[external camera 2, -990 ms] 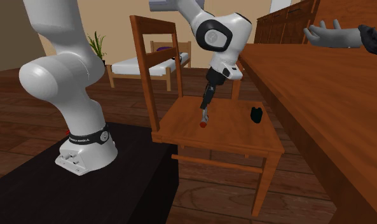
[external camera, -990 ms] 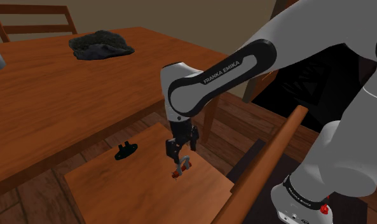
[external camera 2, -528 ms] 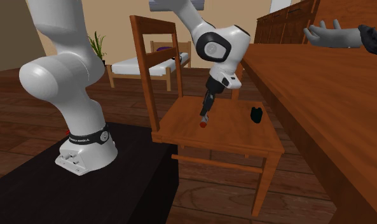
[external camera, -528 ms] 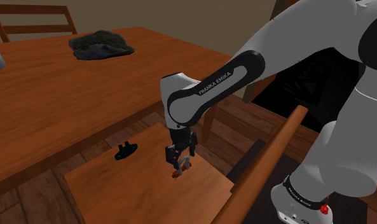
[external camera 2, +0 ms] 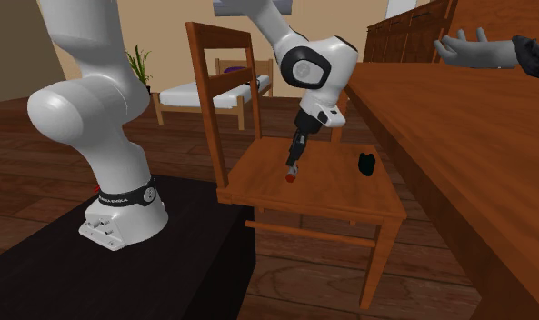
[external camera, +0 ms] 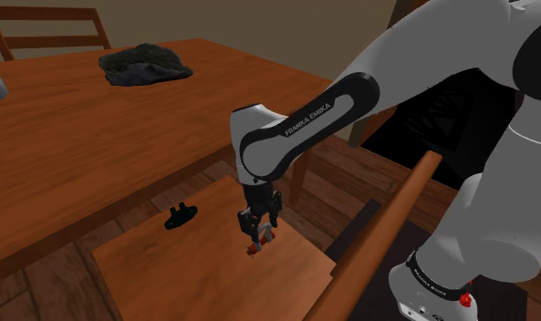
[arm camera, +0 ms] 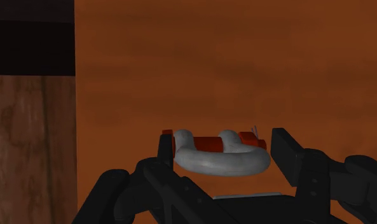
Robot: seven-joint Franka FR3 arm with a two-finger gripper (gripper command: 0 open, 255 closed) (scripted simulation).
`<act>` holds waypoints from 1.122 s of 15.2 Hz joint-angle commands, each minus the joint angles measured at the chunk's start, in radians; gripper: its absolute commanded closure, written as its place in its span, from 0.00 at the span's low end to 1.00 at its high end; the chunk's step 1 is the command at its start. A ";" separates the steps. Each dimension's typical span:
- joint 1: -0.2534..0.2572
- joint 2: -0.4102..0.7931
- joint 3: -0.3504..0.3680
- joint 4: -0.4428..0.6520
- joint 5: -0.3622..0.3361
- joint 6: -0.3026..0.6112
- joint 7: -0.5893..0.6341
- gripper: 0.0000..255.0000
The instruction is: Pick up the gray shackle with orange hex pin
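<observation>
The shackle (arm camera: 222, 159) is standing upright on the wooden chair seat (external camera: 186, 264), roughly mid-seat. Its long axis follows the orange pin (arm camera: 209, 141), running straight across from one finger to the other, and the curved bow points back toward the hand. The gripper (arm camera: 224, 144) is down around it, fingers (arm camera: 283, 149) spread on either side with a sliver of gap, so it's not clamped. Versus a second ago the hand has dropped lower. The shackle hasn't budged.
</observation>
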 commanded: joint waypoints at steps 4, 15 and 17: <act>-0.001 -0.018 0.001 0.002 0.003 -0.023 0.001 1.00; -0.008 -0.115 -0.001 0.053 0.015 -0.167 0.014 1.00; -0.009 -0.130 -0.002 0.065 0.016 -0.194 0.017 1.00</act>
